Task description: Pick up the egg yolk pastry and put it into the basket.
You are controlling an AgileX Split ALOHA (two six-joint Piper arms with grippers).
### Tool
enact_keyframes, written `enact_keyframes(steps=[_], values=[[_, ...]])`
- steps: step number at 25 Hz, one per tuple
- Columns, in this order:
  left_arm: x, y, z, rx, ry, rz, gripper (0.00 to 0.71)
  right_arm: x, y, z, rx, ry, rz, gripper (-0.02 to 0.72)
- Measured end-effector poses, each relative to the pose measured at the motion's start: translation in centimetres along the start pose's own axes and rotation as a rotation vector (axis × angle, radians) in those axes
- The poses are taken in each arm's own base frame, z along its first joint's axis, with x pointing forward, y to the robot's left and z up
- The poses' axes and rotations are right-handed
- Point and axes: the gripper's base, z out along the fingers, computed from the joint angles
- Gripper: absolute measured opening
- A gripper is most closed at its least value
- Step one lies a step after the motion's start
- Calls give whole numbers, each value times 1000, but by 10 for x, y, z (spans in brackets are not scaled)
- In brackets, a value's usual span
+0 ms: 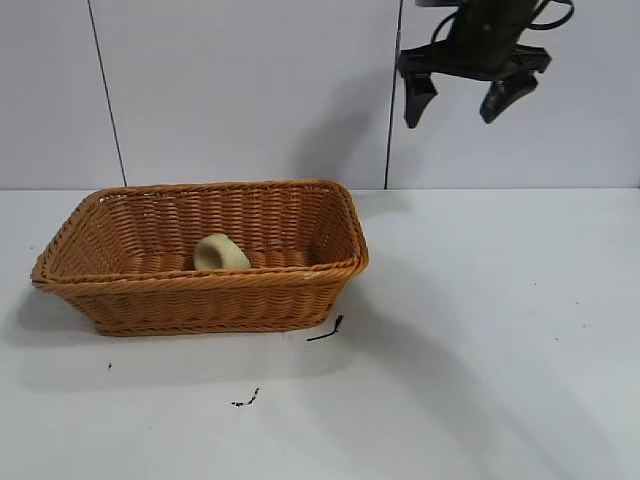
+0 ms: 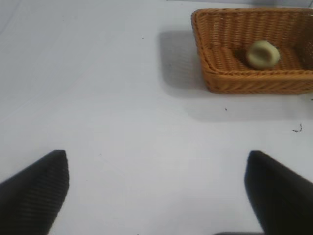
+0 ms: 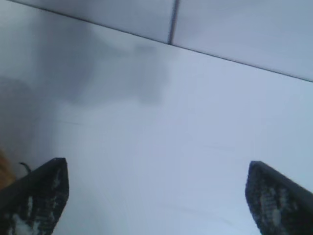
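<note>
The egg yolk pastry (image 1: 220, 253) (image 2: 262, 54), a pale cream puck, lies tilted inside the orange-brown wicker basket (image 1: 330, 268) (image 2: 230, 81) on the white table. My right gripper (image 1: 461, 103) (image 3: 156, 196) hangs high above the table, up and to the right of the basket, open and empty. Its wrist view shows only bare table and the back wall between the fingers (image 3: 41, 198). My left gripper (image 2: 156, 193) is open and empty over bare table, well away from the basket; the left arm does not show in the exterior view.
Small dark scraps lie on the table in front of the basket (image 1: 327, 330) (image 1: 246, 399). White tabletop stretches to the right of the basket, and a pale panelled wall (image 1: 250, 90) closes the back.
</note>
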Motion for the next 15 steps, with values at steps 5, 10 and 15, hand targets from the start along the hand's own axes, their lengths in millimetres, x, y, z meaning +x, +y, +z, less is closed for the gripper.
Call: enact_keyframes(steps=[5, 10, 15], values=[[0, 0, 0, 0, 0, 0, 696, 11, -20, -1, 32, 116, 25, 673], [0, 0, 0, 0, 0, 0, 696, 17, -23, -2, 70, 190, -3, 673], [0, 0, 0, 0, 0, 0, 696, 12, -23, -21, 71, 154, -4, 673]])
